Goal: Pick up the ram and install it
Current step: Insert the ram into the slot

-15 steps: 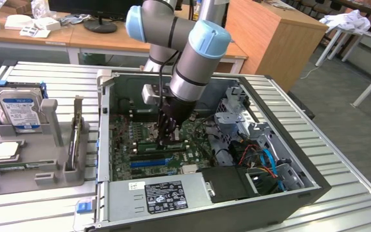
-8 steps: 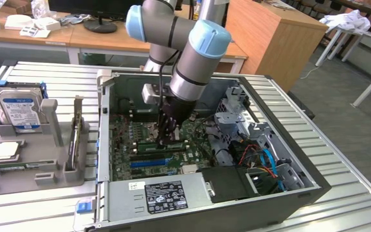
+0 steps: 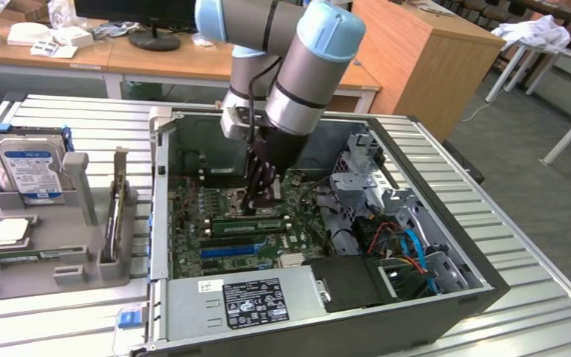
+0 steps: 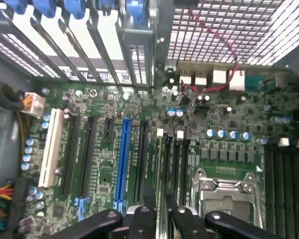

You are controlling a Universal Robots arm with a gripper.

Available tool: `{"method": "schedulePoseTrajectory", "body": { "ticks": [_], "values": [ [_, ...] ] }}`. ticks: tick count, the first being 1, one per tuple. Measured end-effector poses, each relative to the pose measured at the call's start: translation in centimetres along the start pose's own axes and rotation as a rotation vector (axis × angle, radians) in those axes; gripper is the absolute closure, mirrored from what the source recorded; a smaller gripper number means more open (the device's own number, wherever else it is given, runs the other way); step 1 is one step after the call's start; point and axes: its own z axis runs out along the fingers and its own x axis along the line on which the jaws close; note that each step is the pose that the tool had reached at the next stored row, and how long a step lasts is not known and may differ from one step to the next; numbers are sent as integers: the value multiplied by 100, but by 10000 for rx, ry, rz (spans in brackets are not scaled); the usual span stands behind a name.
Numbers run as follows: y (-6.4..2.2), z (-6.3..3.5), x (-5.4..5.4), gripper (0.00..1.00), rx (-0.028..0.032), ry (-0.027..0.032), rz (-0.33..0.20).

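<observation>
Step in hand, by my read: the install end of the job, not the pick-up. The black 2-finger gripper (image 3: 262, 199) on the grey-and-blue arm is deep inside the open black metal PC case (image 3: 434, 305). It points straight down at the large green motherboard (image 3: 191, 223), close to the silver square CPU socket (image 4: 224, 194). The ram (image 3: 238, 222), a long thin green circuit-board stick, looks to sit along 1 of the black memory slots (image 4: 174, 164) directly under the fingertips, w/ the gripper above approx its mid-length. It looks seated, but I can't tell whether its ends are latched. Gripper state: jaws a little apart, w/ a narrow gap between the dark fingers (image 4: 147, 211) in the wrist view and nothing visibly clamped. Can't tell if the pads touch the stick's faces. Any move from here calls for a straight vertical line, no sideways drag, since the stick seems in line w/ that gap and the CPU socket + slot latches are near. Risk: a tilt could lever the ram in its slot.
</observation>
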Motion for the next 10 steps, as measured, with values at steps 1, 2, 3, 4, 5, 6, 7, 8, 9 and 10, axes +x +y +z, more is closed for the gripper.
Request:
{"method": "schedulePoseTrajectory", "body": {
  "ticks": [1, 2, 3, 4, 5, 6, 7, 8, 9, 10],
  "values": [
    [0, -5, -2, 79, 76, 2, 2],
    [0, -7, -2, 79, 190, 9, 6],
    [-1, -8, -2, 79, 343, 17, 11],
    [-3, -8, -2, 79, 495, 26, 16],
    [-4, -8, -2, 79, 635, 38, 21],
    [-3, -13, -3, 79, 704, 50, 25],
    [1, -36, -3, 79, 713, 63, 27],
    [6, -64, -4, 79, 719, 69, 27],
    [14, -102, -4, 79, 721, 75, 28],
    [21, -137, -4, 79, 725, 77, 29]
  ]
}}
